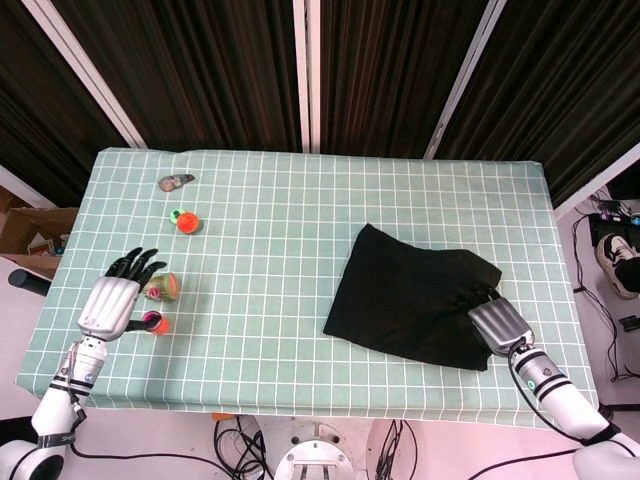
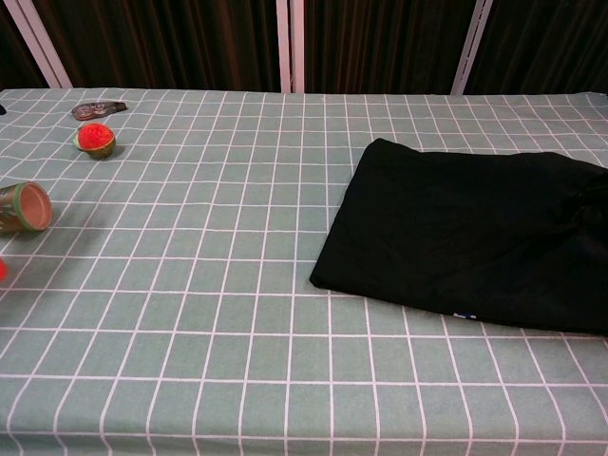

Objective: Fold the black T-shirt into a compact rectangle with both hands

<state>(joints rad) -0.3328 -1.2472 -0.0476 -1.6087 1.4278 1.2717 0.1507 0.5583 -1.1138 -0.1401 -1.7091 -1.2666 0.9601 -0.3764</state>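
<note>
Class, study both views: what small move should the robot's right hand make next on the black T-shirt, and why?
Probably close the right hand on the near right edge of the black T-shirt and lift it slightly. The hand lies on that rumpled edge, where the shirt is not yet a neat rectangle; whether it already grips is unclear. The left hand waits far off, open.

Left hand [image 1: 108,302], right hand [image 1: 497,326]: silver backs, black fingers [image 1: 133,264]; white forearms, black-banded wrists.
</note>
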